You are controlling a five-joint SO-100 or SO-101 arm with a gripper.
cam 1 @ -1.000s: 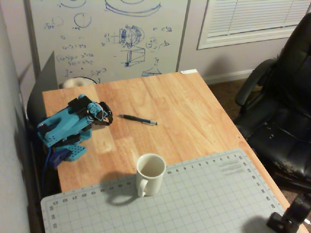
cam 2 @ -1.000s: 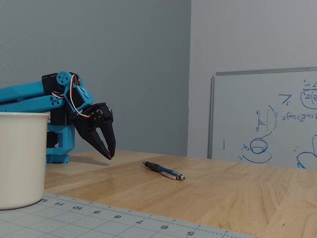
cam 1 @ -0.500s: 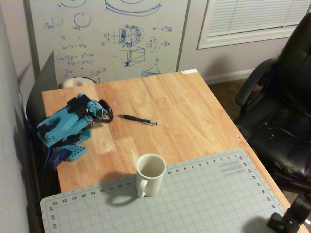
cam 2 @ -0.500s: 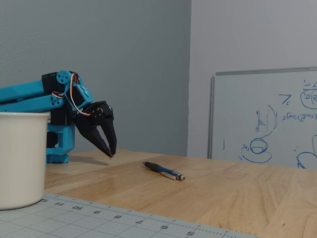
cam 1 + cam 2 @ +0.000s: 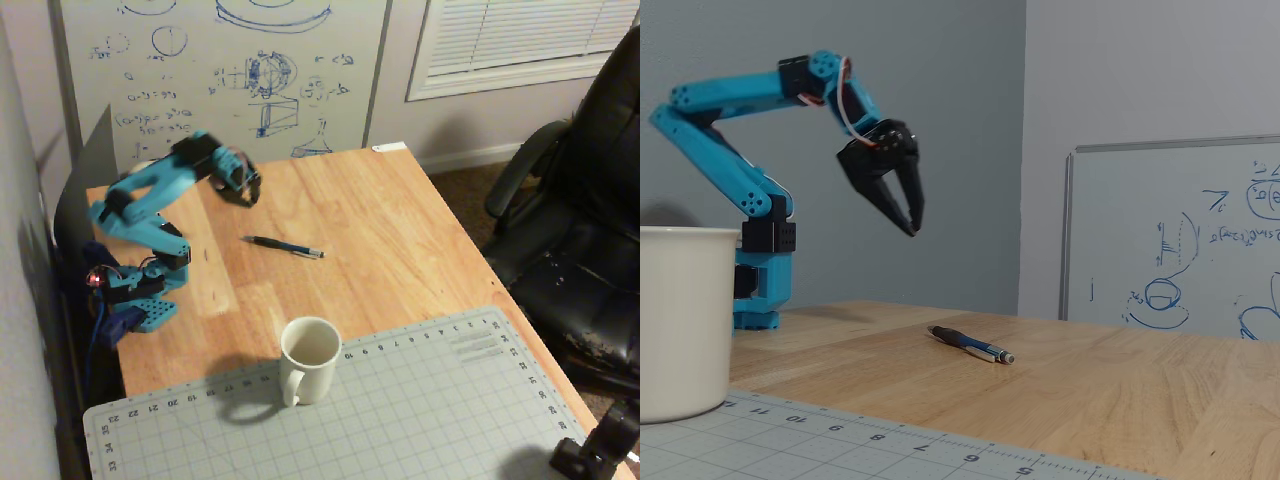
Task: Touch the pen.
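The pen (image 5: 283,246) lies flat on the wooden table (image 5: 400,230), dark with a silvery-blue tip pointing right in the high fixed view. It also shows in the low fixed view (image 5: 970,345). My gripper (image 5: 250,196) has black jaws on a blue arm. It hangs in the air above the table, behind and to the left of the pen, and touches nothing. In the low fixed view the gripper (image 5: 911,228) points down and to the right, well above the pen, with its fingertips together and empty.
A white mug (image 5: 310,358) stands on the edge of a grey cutting mat (image 5: 430,410) at the front. The arm's base (image 5: 140,300) sits at the table's left. A whiteboard (image 5: 230,70) leans behind it, and a black office chair (image 5: 580,220) stands at the right.
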